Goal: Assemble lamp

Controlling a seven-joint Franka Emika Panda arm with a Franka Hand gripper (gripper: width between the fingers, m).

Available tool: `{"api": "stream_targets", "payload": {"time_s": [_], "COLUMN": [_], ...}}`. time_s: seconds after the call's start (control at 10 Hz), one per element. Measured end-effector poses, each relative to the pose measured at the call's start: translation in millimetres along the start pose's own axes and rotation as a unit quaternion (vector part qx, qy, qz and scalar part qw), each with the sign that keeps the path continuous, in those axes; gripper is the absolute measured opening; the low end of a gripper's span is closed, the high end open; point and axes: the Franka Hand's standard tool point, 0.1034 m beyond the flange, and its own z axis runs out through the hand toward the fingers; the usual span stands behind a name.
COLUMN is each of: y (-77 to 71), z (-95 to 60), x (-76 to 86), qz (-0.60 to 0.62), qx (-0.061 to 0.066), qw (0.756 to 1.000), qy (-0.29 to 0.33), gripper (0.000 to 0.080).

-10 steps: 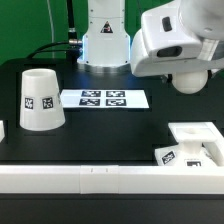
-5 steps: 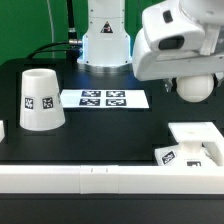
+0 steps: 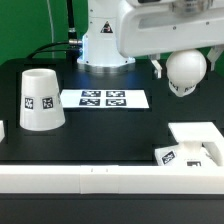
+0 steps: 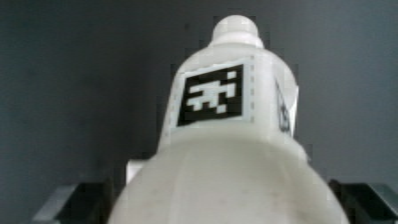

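1. White plastic bulb (image 3: 186,72) hangs in the air at the exterior view's right, now lifted and turned so its round head shows.
2. The pincer (image 4: 215,203) stays clamped on it.
3. Likely next: seating it in the base (image 3: 200,131); the shade (image 3: 40,98) waits on the bench (image 3: 115,130).

The arm (image 3: 160,25) hangs high, its gripper (image 3: 176,62) seemingly clamped on the bulb (image 3: 187,74).

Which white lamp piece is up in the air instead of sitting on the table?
The round-headed bulb. The gripper holds it above the table, while the cup-like shade and the square base both rest on it.
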Motion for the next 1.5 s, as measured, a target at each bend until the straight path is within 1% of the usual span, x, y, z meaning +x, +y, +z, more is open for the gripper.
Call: {"api": "stream_targets", "payload": {"time_s": [0.1, 0.2, 0.3, 0.4, 0.5, 0.6, 0.8, 0.9, 1.2, 1.4, 1.5], "y": [0.7, 1.9, 3.4, 4.3, 2.0, 1.1, -2.6, -2.5, -1.9, 2.3, 4.8], "z": [-1.3, -0.5, 0.9, -1.9, -8.8, -15.6, -28.9, -26.9, -25.5, -38.6, -41.9], "x": [7.4, 9.3, 7.7, 13.0, 18.8, 20.1, 30.5, 30.3, 29.6, 42.8, 48.1], "qz": [0.0, -0.001, -0.001, -0.011, -0.035, -0.051, -0.09, -0.086, -0.087, -0.136, -0.162], "qx": [-0.003, -0.007, -0.01, -0.019, -0.033, -0.039, -0.054, -0.051, -0.051, -0.069, -0.08], "qw": [0.999, 0.996, 0.993, 0.988, 0.98, 0.978, 0.975, 0.975, 0.975, 0.948, 0.933], "qy": [0.041, 0.085, 0.114, 0.155, 0.192, 0.199, 0.196, 0.198, 0.2, 0.281, 0.311], "gripper": [0.0576, 0.0576, 0.0577, 0.0577, 0.0577, 0.0577, 0.0577, 0.0577, 0.0577, 0.0577, 0.0577]}}
